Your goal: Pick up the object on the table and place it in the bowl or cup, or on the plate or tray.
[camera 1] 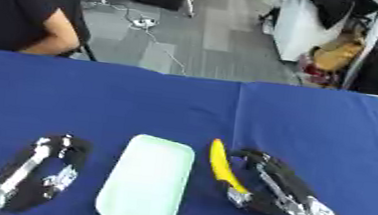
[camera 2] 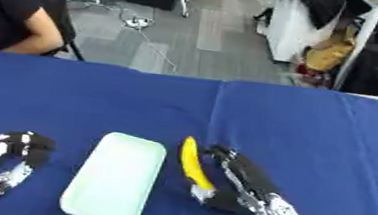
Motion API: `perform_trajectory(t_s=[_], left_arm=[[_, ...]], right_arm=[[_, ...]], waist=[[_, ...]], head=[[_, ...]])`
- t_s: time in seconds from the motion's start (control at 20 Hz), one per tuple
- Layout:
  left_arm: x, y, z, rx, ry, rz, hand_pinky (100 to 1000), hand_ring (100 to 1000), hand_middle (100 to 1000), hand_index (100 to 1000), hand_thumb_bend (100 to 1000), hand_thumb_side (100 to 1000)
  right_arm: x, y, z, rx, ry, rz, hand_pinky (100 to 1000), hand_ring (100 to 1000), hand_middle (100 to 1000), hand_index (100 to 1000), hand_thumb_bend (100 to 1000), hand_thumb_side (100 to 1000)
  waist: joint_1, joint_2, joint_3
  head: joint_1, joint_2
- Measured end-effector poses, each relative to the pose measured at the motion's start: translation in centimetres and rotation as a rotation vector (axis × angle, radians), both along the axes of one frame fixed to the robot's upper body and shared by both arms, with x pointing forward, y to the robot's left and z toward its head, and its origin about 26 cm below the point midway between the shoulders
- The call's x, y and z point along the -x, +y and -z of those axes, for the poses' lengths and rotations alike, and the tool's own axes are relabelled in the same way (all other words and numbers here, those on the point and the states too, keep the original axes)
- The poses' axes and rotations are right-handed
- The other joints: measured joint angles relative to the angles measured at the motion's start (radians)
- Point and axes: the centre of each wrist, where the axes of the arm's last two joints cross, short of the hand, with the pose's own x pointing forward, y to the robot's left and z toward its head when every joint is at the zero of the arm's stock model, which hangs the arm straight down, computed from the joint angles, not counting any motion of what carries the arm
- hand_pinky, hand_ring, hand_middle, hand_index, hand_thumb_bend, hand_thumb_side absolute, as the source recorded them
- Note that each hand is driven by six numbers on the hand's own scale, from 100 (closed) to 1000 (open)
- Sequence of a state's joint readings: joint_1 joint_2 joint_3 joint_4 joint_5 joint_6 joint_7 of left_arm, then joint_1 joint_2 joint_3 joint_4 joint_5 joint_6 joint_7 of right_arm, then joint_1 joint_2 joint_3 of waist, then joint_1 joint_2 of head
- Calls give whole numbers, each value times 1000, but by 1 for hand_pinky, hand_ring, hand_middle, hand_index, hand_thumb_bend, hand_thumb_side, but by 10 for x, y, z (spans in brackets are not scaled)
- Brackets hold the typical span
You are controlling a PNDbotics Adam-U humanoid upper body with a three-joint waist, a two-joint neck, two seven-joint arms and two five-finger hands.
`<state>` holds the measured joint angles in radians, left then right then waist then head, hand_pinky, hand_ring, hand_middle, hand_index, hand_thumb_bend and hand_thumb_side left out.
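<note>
Even, bright indoor light; soft blur throughout; faint shadows on blue cloth [camera 1: 314, 122].

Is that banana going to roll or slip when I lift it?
The banana is curved and lies flat on the cloth, so it will probably pivot rather than roll. Its skin looks smooth, so it may slide between the right hand's fingers. It looks stiff enough to lift from its near end toward the tray.

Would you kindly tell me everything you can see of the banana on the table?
The banana is yellow, slim and gently curved, lying flat on the blue cloth with one tip pointing away from the robot. It sits just right of the pale green tray, apart from it. The right hand lies along its right side, fingers at its near end; they are not pinching it.
</note>
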<state>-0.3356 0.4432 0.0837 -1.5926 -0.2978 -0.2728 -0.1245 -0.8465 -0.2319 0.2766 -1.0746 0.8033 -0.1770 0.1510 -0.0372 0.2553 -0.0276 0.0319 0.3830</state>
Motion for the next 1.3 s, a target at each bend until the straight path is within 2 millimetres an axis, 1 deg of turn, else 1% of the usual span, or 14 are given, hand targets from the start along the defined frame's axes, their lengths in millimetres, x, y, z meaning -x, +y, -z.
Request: perform_trajectory(t_s=[0.25, 0.3, 0.4, 0.55, 0.7, 0.9, 1.0, 1.1, 1.3], left_arm=[[0, -1, 0, -5, 2, 7, 510, 607, 608, 749, 100, 871], [0, -1, 0, -7, 3, 8, 510, 607, 608, 749, 100, 871], [0, 0, 0, -12, 3, 8, 510, 608, 609, 750, 100, 871], [0, 1, 0, -15, 7, 7, 511, 608, 609, 750, 100, 870], [0, 1, 0, -17, 9, 10, 511, 609, 610, 750, 100, 870], [-1, 0, 1, -20, 14, 15, 512, 610, 612, 750, 100, 871], [-1, 0, 1, -21, 14, 17, 512, 611, 613, 752, 100, 871], [-1, 0, 1, -23, 14, 20, 512, 612, 614, 753, 100, 872], [-1, 0, 1, -25, 18, 21, 513, 613, 615, 755, 100, 872]], right_arm=[[-1, -1, 5, 3, 31, -6, 452, 674, 829, 892, 463, 856], [-1, -1, 5, 3, 36, -7, 452, 674, 830, 891, 451, 841], [-2, 1, 4, 10, 40, -13, 460, 675, 817, 885, 476, 852], [-6, 5, -1, 31, 39, -23, 463, 657, 798, 877, 486, 841], [-10, 4, 1, 58, 53, -17, 457, 627, 769, 858, 494, 830], [-15, 2, 3, 90, 58, -8, 437, 588, 721, 825, 492, 806], [-17, 2, 2, 100, 48, -7, 435, 582, 713, 823, 489, 804], [-18, 1, 3, 110, 39, -2, 417, 563, 697, 815, 490, 798], [-20, 2, 4, 111, 24, 9, 351, 524, 670, 800, 483, 778]], waist=[[-8, -6, -1], [-8, -7, -1], [-9, -9, 0], [-14, -12, 4], [-14, -16, 8], [-19, -18, 14], [-20, -20, 18], [-20, -21, 21], [-20, -21, 24]], head=[[5, 0], [5, 2], [5, 7], [5, 9], [5, 13], [5, 14], [5, 14], [5, 14], [5, 14]])
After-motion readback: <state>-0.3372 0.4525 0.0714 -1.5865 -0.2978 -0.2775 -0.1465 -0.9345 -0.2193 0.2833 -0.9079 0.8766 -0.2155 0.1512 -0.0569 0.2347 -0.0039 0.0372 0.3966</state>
